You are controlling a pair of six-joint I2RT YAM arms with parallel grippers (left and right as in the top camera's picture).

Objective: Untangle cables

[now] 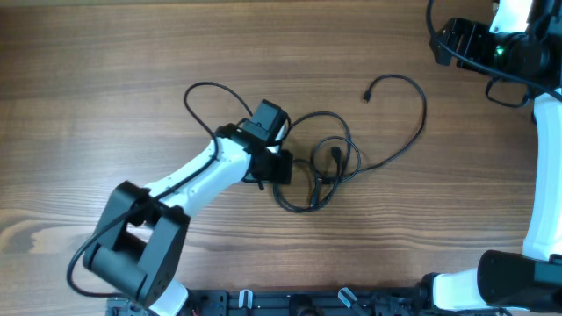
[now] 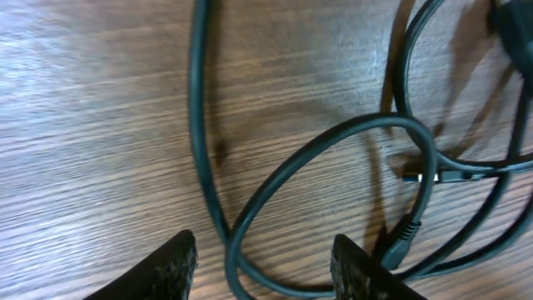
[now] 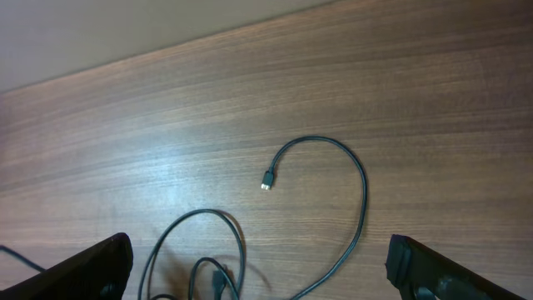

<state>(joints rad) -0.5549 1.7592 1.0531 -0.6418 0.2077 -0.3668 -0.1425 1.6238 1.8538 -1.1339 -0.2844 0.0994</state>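
Overhead: cables [image 1: 327, 167] tangled mid-desk [image 1: 88, 79], one free end trailing up right; left pincer [image 1: 283, 167] set at the tangle's left edge, probably to take a loop

Left wrist: left pincer [image 2: 265, 268] half apart, straddling two cable runs, nothing pinched

Right wrist: right pincer [image 3: 258, 271] wide, empty, held back above the loose plug [image 3: 266, 181], likely waiting

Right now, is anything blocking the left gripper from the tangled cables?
Nothing visible does. The left gripper sits low over the cables, its open fingers on either side of two looped strands, with only bare table around them.
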